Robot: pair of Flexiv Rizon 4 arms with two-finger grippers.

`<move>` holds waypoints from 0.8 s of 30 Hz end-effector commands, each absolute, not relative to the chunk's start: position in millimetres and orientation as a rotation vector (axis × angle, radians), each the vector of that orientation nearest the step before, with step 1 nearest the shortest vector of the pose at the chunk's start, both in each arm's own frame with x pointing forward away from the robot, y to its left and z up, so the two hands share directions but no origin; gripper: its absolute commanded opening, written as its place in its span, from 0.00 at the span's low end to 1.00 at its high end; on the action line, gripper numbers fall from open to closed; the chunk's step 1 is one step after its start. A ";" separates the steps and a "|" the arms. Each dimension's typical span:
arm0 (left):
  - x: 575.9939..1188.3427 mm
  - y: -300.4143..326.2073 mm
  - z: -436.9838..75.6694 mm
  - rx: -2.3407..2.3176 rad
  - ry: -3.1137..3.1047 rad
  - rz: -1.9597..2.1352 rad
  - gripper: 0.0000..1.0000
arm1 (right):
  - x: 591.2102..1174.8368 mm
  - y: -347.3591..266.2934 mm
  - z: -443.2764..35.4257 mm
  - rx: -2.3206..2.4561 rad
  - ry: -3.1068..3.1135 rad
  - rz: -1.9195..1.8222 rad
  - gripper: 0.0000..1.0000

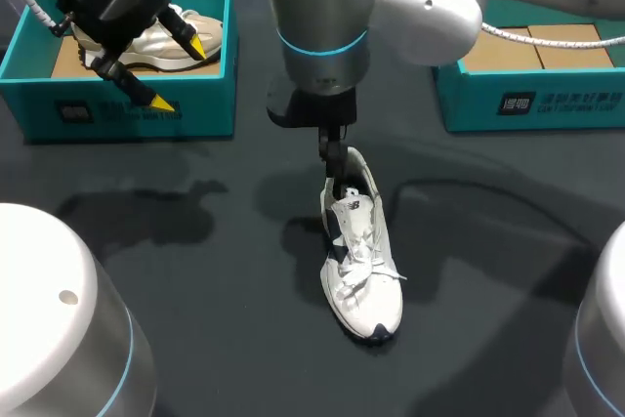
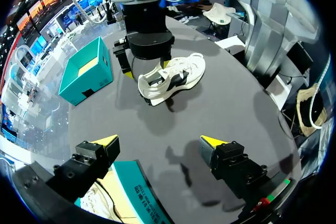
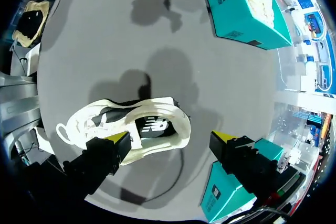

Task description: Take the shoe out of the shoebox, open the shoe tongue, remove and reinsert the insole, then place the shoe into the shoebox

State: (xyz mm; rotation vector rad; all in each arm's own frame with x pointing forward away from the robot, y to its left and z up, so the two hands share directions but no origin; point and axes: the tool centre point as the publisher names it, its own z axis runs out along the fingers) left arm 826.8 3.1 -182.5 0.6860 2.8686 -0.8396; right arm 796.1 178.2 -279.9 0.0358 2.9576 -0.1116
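Head view. A dark grey matte table (image 1: 195,271) is taking up the whole scene and is carrying soft shadows of the arms. A teal left shoebox (image 1: 137,109) is sitting at the far left with a beige shoe (image 1: 213,26) inside. A teal right shoebox (image 1: 532,95) is sitting at the far right, showing a brown cardboard floor. The white shoe (image 1: 361,261) is standing on its sole mid-table, between and nearer than the two boxes, outside both, with its heel pointing away and its toe pointing toward the robot. It is showing navy side panels and loose white laces. The right gripper (image 1: 337,168) is hanging over the heel opening. The left gripper (image 1: 179,73) is hovering above the left shoebox, fingers spread, grasping nothing.

Left wrist view. The left gripper (image 2: 160,141) is gaping wide over bare table, with the left shoebox (image 2: 142,192) and beige shoe (image 2: 100,203) under it. Ahead, the white shoe (image 2: 173,77) is sitting under the right gripper (image 2: 146,68), with the right shoebox (image 2: 86,74) beyond.

Right wrist view. The right gripper (image 3: 170,139) is released, its fingers straddling the heel end of the white shoe (image 3: 142,124). One finger is hanging above the shoe and the other is standing clear of it. The right shoebox (image 3: 220,192) is lying beside that clear finger, and the left shoebox (image 3: 241,14) is lying well ahead.
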 end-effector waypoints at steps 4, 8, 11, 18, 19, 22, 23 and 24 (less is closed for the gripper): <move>827.4 2.7 -182.8 0.688 2.870 -0.836 1.00 | 812.8 172.2 -298.3 -0.063 2.987 -0.078 1.00; 827.4 2.7 -182.8 0.688 2.870 -0.836 1.00 | 819.9 169.1 -307.0 -0.089 2.985 -0.075 1.00; 827.4 2.7 -182.8 0.688 2.870 -0.836 1.00 | 824.8 165.8 -313.8 -0.090 2.999 -0.063 1.00; 827.4 2.7 -182.8 0.688 2.870 -0.836 1.00 | 834.1 162.8 -327.0 -0.084 3.021 -0.064 1.00; 827.4 2.7 -182.8 0.688 2.870 -0.836 1.00 | 834.9 162.4 -328.4 -0.083 3.024 -0.060 1.00; 827.4 2.7 -182.8 0.688 2.870 -0.836 1.00 | 836.7 161.5 -332.2 -0.084 3.029 -0.051 1.00; 827.4 2.7 -182.8 0.688 2.870 -0.836 1.00 | 837.5 161.1 -333.8 -0.086 3.032 -0.049 1.00; 827.4 2.7 -182.8 0.688 2.870 -0.836 1.00 | 838.2 160.7 -335.5 -0.086 3.035 -0.050 1.00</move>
